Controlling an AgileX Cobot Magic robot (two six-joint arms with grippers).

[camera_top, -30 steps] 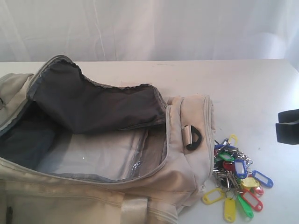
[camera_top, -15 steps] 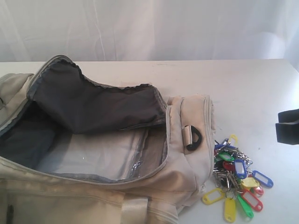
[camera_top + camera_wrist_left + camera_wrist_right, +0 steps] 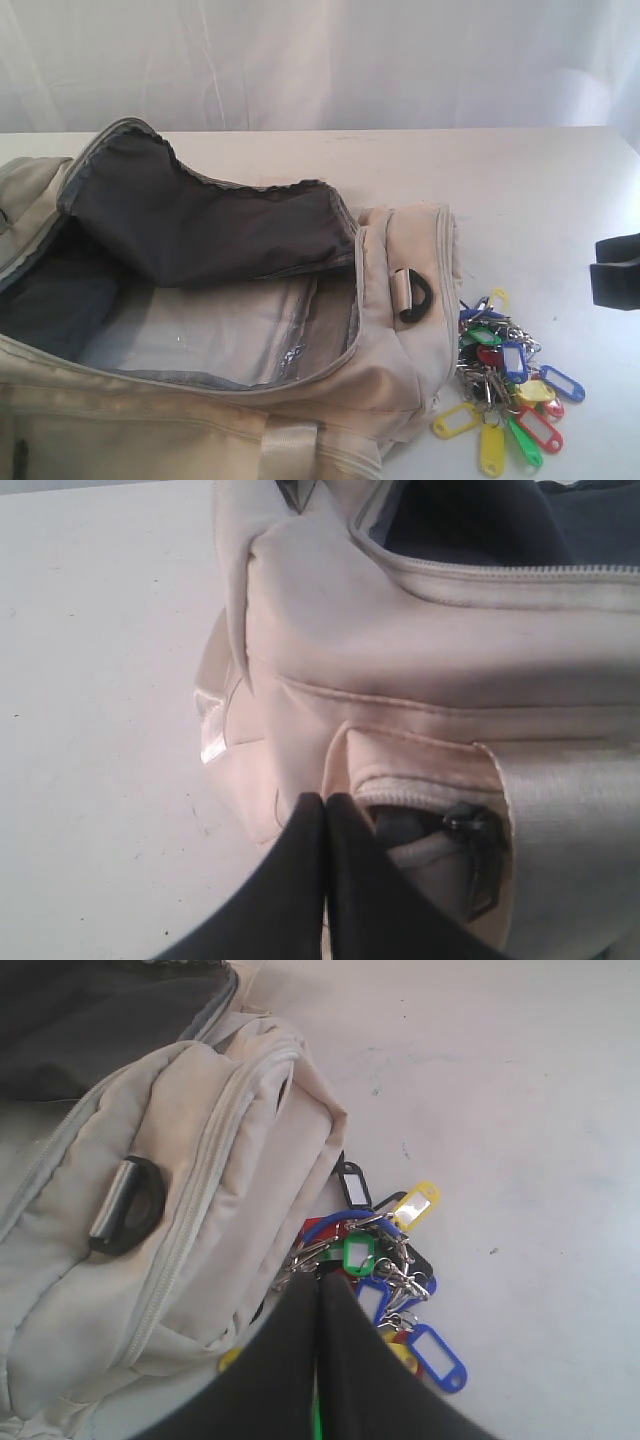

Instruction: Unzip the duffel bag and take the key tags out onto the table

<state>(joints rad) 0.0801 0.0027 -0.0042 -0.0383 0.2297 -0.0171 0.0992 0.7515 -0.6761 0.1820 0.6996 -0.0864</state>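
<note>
The duffel bag (image 3: 400, 370) lies unzipped; the key tags (image 3: 503, 385) rest on the table (image 3: 540, 180) just beside it; the left gripper (image 3: 325, 800) and right gripper (image 3: 322, 1280) are pinched closed, empty; a low retreat could snag the rings.

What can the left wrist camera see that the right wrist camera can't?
Only the left wrist view shows a small pocket on the bag's end, its dark zipper pull and the shut left hand. Only the right wrist view shows the key tags lying on the table beside the duffel bag, a black D-ring and the shut right hand. Both show the cream duffel bag, its dark lining and the white table.
</note>
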